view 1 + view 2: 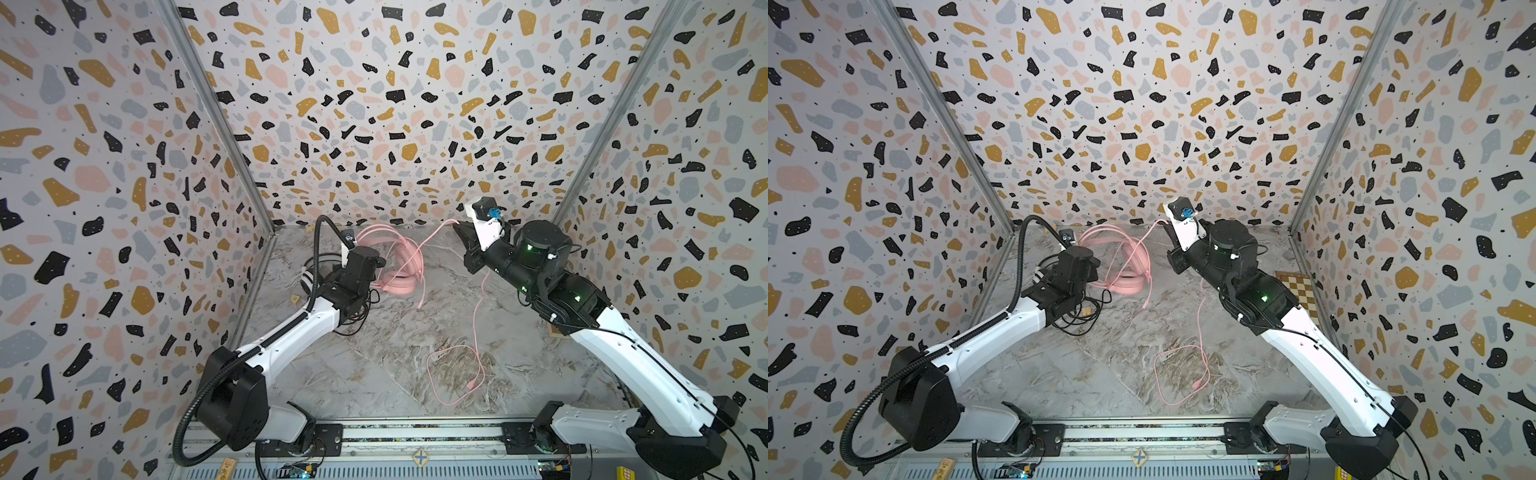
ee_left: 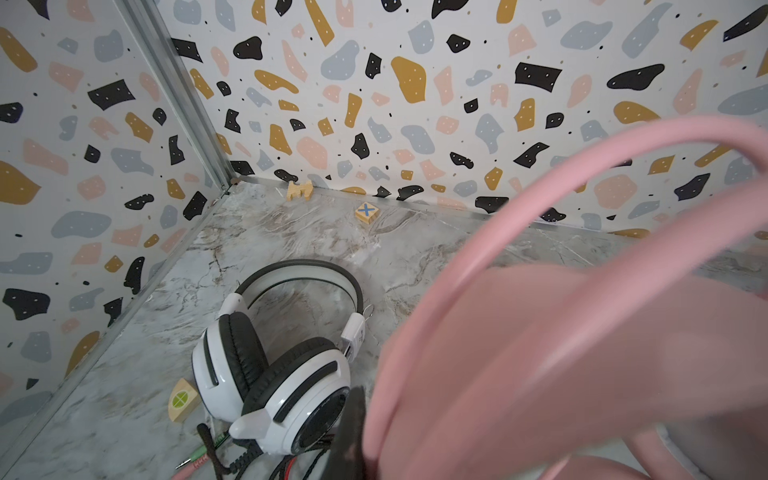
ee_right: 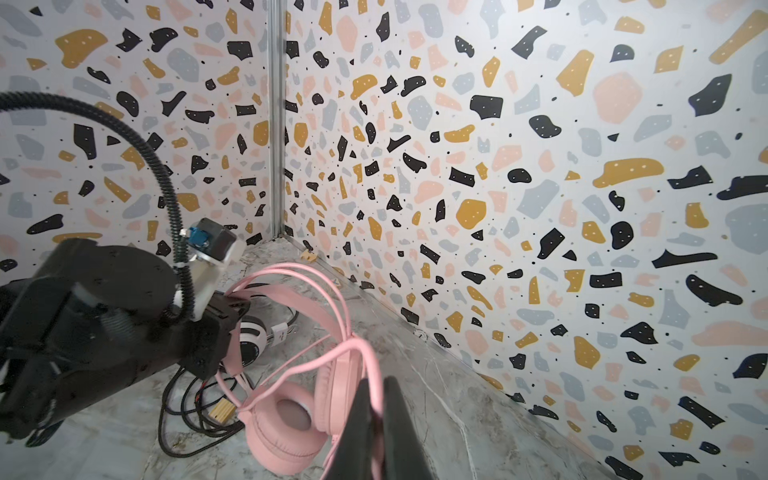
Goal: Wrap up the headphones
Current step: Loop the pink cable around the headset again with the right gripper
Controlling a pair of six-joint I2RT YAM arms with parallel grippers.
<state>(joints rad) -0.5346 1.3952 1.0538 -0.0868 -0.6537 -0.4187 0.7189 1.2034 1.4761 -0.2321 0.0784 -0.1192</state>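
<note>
In both top views the white headset (image 1: 306,284) is almost wholly hidden behind the left arm (image 1: 291,336), and the fingertips of the left claw (image 3: 231,305) are covered there too. In the left wrist view the pink headset (image 2: 540,353) is blurred and cut off by the edges, and the black cable (image 2: 247,455) is cropped at the bottom. In the right wrist view the right claw (image 3: 376,415) is blurred and cropped likewise. The plug (image 1: 469,384) on the pink cable (image 3: 372,370) is too small to be identified.
</note>
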